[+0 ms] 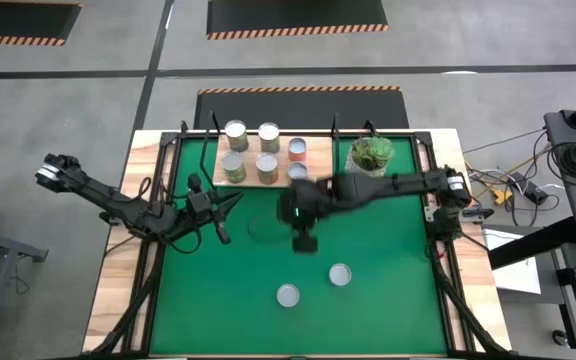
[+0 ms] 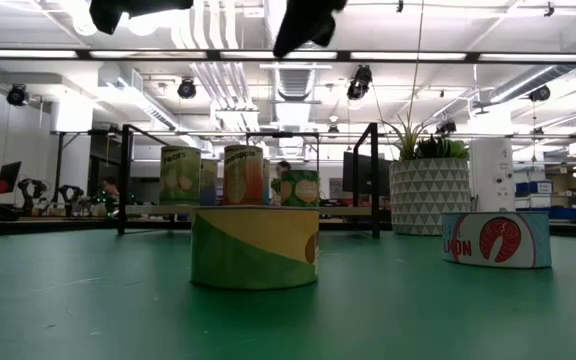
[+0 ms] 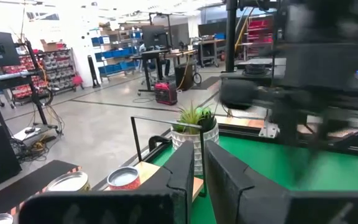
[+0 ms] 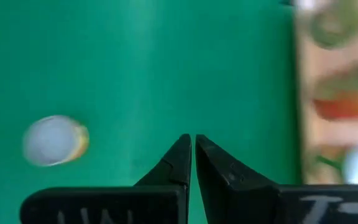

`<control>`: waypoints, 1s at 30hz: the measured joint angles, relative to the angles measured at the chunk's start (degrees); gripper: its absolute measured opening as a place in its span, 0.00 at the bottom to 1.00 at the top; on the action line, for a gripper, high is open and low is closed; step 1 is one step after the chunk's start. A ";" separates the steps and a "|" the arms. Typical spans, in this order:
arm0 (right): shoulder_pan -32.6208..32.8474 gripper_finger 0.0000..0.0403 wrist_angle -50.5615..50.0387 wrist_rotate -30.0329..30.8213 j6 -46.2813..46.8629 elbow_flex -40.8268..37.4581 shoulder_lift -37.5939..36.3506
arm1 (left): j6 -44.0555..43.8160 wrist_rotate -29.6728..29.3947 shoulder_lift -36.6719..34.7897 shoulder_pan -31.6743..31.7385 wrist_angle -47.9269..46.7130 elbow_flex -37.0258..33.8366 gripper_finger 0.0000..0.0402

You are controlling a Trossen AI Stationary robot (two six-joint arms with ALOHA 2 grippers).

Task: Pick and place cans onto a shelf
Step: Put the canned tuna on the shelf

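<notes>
Several cans point(image 1: 266, 165) with silver tops stand on the light-wood shelf point(image 1: 251, 180) at the far side of the green mat. In the low view point(image 2: 244, 173) they stand behind the others. Two more cans stand on the mat near the front: one with a yellow-green label point(image 1: 287, 295) point(image 2: 255, 247) and one with a salmon label point(image 1: 339, 274) point(image 2: 496, 238). My right gripper point(image 1: 305, 243) point(image 4: 193, 152) is shut and empty above the mat's middle, pointing down; one can point(image 4: 55, 140) shows below it. My left gripper point(image 1: 223, 232) point(image 3: 199, 165) is shut and empty over the mat's left part.
A white patterned pot with a green plant point(image 1: 371, 155) point(image 2: 430, 190) stands at the far right, beside the shelf. The shelf's black wire frame point(image 2: 373, 180) rises above the board. The green mat point(image 1: 388, 290) lies bare around the two front cans.
</notes>
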 joint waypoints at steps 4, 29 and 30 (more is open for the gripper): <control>6.70 0.03 4.23 -0.01 -0.06 -1.81 0.67 | 0.00 0.00 0.00 -0.07 0.02 0.00 0.05; 19.18 0.87 11.62 0.19 2.33 -6.50 11.47 | 3.85 -0.02 0.07 -0.09 0.05 1.01 0.05; 19.20 0.90 11.60 0.12 1.41 -6.50 12.15 | 4.19 -0.02 0.07 -0.09 0.06 1.01 0.05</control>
